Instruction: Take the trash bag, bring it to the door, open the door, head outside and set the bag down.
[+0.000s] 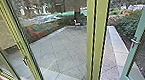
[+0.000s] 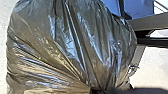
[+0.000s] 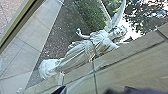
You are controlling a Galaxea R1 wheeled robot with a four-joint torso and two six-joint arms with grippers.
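Several green posts (image 1: 102,28) near open door (image 1: 140,28), statue (image 3: 86,50), left pincer (image 2: 100,90) around trash bag (image 2: 67,47), right pincer (image 3: 85,91) unclear

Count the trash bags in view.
1. The trash bag is in the left wrist view, seen against a pale floor, its plastic drawn into creases. Another could be hidden behind it.

Mid-frame in the head view, the paved terrace (image 1: 61,50) lies beyond the glass, left of the upright post (image 1: 91,41). The door (image 1: 129,61) stands at the right, its handle (image 1: 134,41) on the near upright, shrubs (image 1: 126,25) behind.
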